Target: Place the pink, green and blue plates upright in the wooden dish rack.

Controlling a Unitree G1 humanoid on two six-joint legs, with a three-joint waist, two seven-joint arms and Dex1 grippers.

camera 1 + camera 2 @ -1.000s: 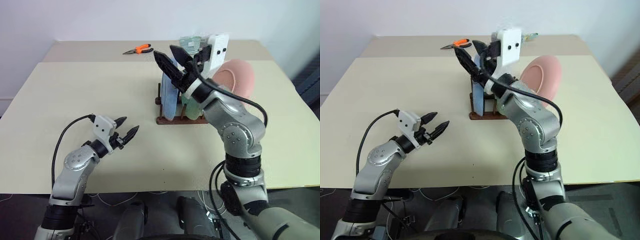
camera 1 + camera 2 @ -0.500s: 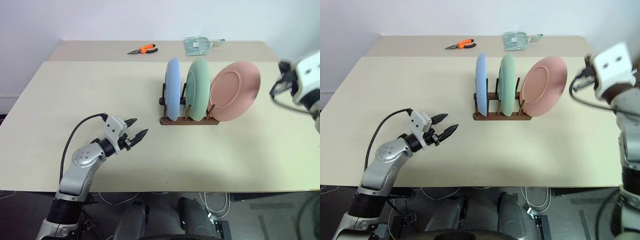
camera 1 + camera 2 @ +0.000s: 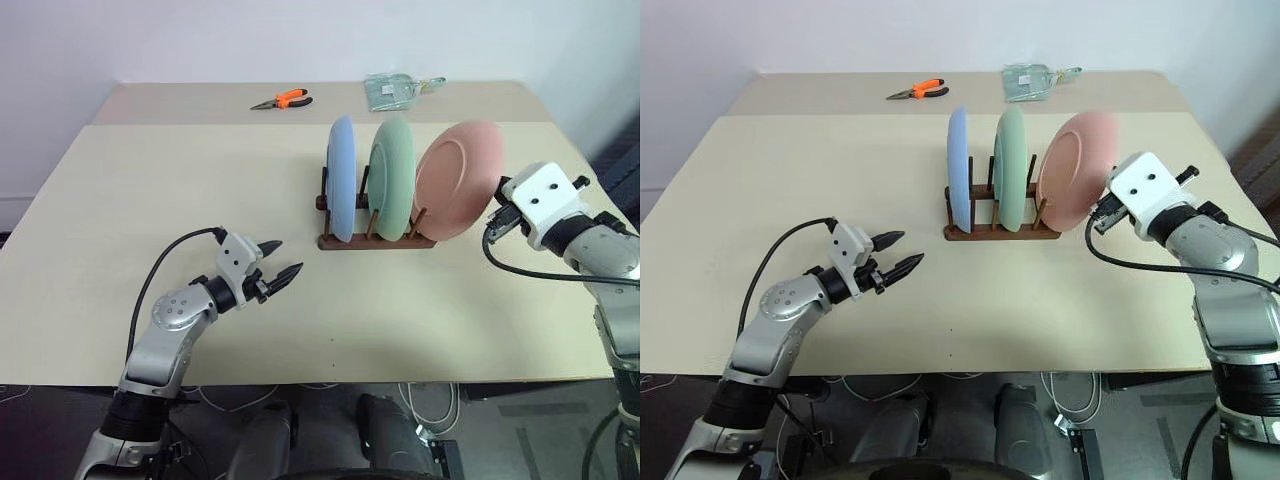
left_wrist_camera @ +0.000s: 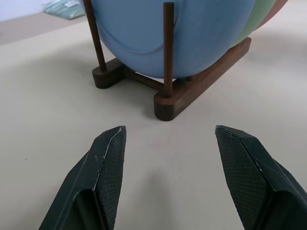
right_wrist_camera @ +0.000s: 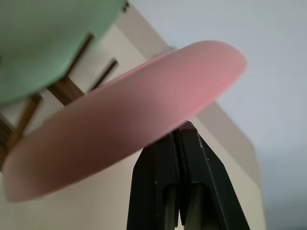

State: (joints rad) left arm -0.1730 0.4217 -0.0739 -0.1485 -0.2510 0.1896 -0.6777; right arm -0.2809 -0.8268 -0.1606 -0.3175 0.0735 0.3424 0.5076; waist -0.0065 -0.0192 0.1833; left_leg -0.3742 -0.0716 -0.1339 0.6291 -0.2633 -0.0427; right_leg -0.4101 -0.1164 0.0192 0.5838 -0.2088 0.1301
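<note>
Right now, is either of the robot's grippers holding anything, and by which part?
Nothing is held. The left gripper is open above the table; the right gripper is shut and empty beside the pink plate.

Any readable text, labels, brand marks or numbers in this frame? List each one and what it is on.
None can be read.
The clear packet at the far edge of the table: any print on it is too small to read.
The plates, wooden dish rack and orange-handled pliers show no markings.
</note>
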